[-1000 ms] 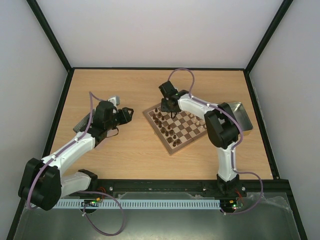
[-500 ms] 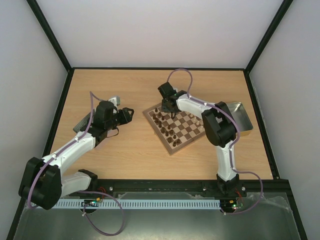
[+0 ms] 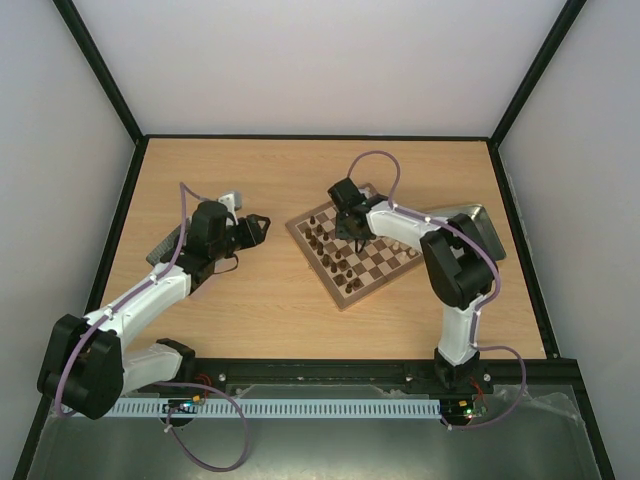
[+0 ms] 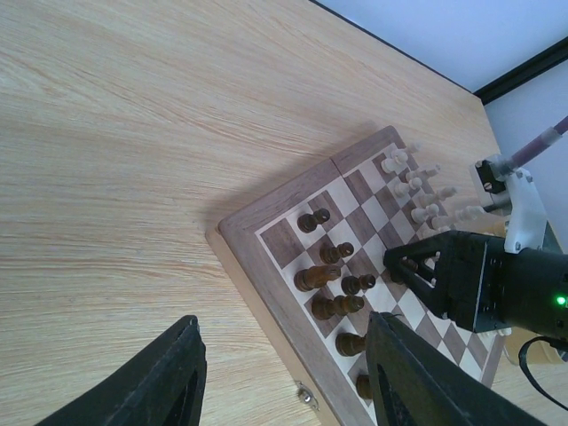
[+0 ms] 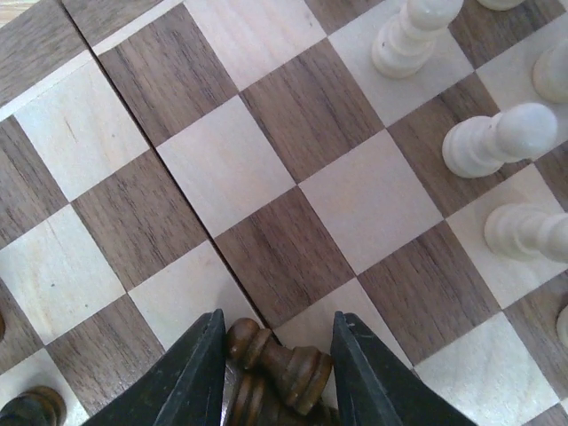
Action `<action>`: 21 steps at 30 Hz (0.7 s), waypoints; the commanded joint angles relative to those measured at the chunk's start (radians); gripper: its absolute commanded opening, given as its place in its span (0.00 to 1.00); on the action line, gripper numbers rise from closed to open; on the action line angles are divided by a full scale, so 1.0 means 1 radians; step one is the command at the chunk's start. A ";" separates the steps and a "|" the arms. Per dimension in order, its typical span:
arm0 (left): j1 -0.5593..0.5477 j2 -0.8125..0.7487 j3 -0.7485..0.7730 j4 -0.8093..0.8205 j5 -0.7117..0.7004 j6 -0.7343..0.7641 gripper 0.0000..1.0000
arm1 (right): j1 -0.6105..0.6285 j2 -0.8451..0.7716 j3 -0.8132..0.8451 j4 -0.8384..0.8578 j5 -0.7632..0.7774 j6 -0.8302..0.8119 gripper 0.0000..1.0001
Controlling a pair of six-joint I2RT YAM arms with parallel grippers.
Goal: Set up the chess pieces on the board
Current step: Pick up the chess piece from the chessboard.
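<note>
The board (image 3: 344, 302) lies tilted right of the table's centre. Dark brown chess pieces (image 3: 325, 245) stand along its left side, and cream ones (image 4: 413, 186) stand along its far right side. My right gripper (image 3: 352, 238) hangs low over the board's middle squares, shut on a dark pawn (image 5: 284, 364) that sits tilted between its fingers. Another dark piece shows just beneath it. Cream pieces (image 5: 493, 142) stand ahead of it on the board (image 5: 311, 115). My left gripper (image 3: 258, 228) is open and empty above bare table, left of the board (image 4: 266, 204).
A gold-rimmed tin (image 3: 482, 228) sits right of the board, partly behind the right arm. A grey tin (image 3: 165, 243) lies under the left arm. Black frame rails edge the table.
My right gripper has moved from the board's far corner toward its middle, nearer to me. The left arm has not moved.
</note>
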 commanded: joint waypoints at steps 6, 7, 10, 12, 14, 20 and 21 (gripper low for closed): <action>0.005 0.006 0.015 0.025 0.029 0.005 0.51 | -0.002 -0.052 -0.063 -0.021 0.009 0.037 0.23; 0.005 0.008 0.015 0.030 0.036 0.006 0.51 | -0.002 -0.053 -0.066 -0.014 0.011 0.037 0.21; 0.004 0.014 0.013 0.050 0.067 0.006 0.51 | -0.002 -0.060 -0.082 0.033 0.011 0.037 0.19; 0.002 0.018 0.014 0.061 0.088 0.007 0.51 | -0.002 -0.063 -0.099 0.085 0.011 0.034 0.19; 0.001 0.018 0.012 0.074 0.108 0.008 0.51 | -0.002 -0.068 -0.125 0.135 0.017 0.034 0.18; -0.012 0.017 0.002 0.127 0.190 0.017 0.51 | -0.007 -0.115 -0.181 0.227 0.007 0.078 0.11; -0.018 0.017 -0.001 0.148 0.208 0.017 0.51 | -0.010 -0.136 -0.194 0.242 -0.002 0.105 0.12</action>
